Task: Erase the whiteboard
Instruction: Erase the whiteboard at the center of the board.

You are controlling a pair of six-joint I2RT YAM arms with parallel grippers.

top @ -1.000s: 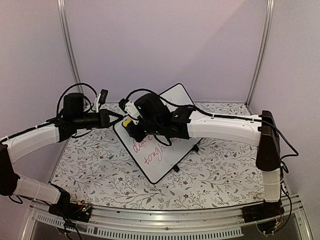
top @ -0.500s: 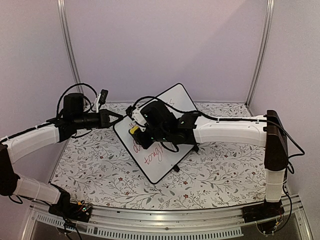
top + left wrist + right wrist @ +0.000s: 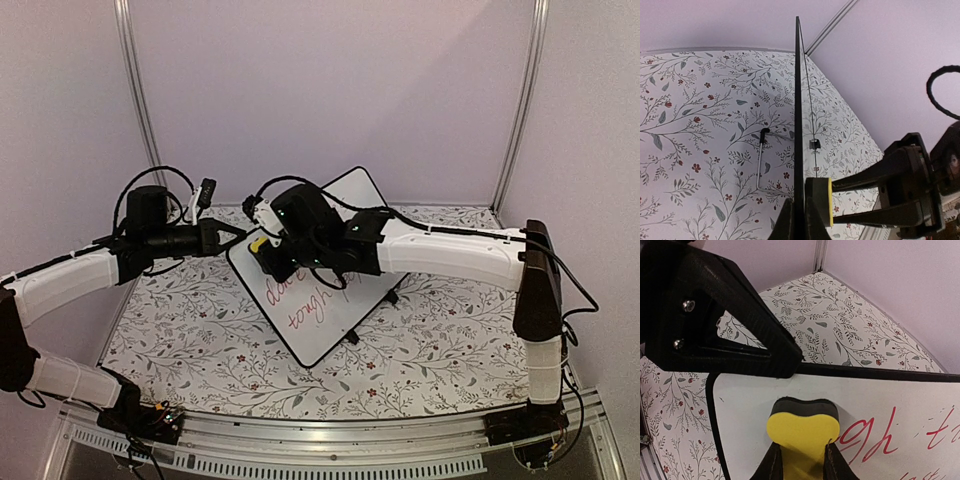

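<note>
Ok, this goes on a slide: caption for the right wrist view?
Right gripper holds a yellow eraser against the whiteboard beside red handwriting; left gripper clamps its edge.

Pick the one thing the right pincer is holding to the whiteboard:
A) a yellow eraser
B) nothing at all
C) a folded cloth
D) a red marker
A: the right wrist view shows the right pincer closed on a yellow eraser held to the whiteboard face, beside the red handwriting.

Pale lilac walls; metal posts at far corners; floral-print surface; aluminium rail along near edge.
</note>
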